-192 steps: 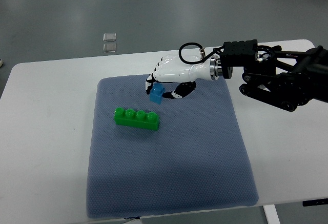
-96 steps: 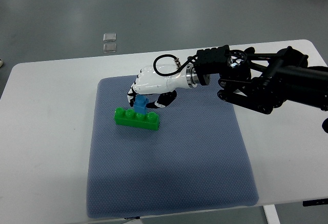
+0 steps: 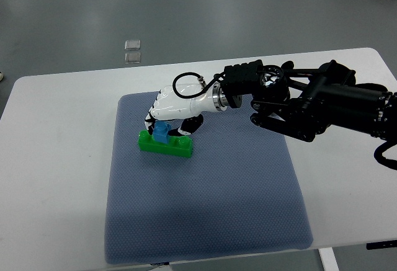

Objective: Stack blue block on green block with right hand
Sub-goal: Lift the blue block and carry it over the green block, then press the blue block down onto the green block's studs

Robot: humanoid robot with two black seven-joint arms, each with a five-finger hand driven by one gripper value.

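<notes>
Moved left and down since a moment ago: right hand with fingers clamped on blue block. Now pressed onto top of green block, just left of its middle, on grey mat on white table.

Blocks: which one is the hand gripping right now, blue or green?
The blue block, pinched in the right hand and sitting on top of the green block. The long green one lies flat on the mat, ungripped.
</notes>
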